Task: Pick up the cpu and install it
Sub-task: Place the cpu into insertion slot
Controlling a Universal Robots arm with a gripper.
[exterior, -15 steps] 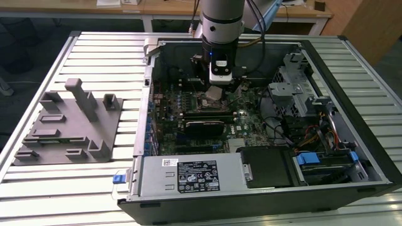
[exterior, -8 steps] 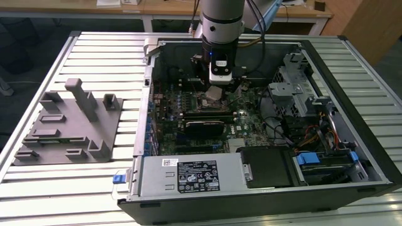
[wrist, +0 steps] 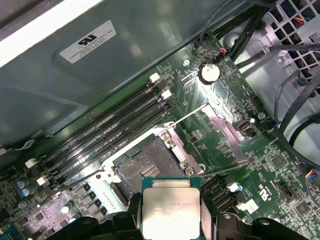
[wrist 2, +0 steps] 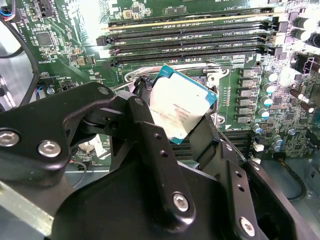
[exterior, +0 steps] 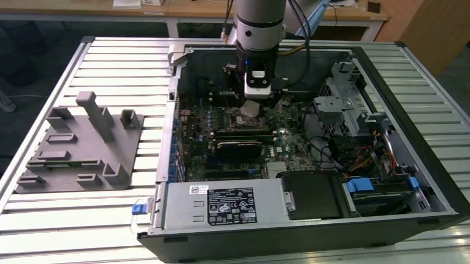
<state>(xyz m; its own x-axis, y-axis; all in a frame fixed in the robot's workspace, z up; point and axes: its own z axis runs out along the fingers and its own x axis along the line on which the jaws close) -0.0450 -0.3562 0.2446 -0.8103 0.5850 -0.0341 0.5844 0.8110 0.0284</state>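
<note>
Gripper (exterior: pixel 252 104) in the exterior view hangs inside the open PC case (exterior: pixel 433 181), near its far wall, over the mobo (exterior: pixel 294 124), w/ the cpu (exterior: pixel 250 109) at its tip. Grey tray (exterior: pixel 81 148) lies on the table (exterior: pixel 110 66), by the edge at the exterior view's left. In the second wrist view the fingers (wrist 2: pixel 150 130) are closed onto the cpu's edges. In the first wrist view the cpu sits just above the socket (wrist: pixel 147 167) – no chip in it, retention plate (wrist: pixel 227 132) swung open. Judged: pick-up done, install in hand; seating needs the chip level & squared to the socket.
</note>
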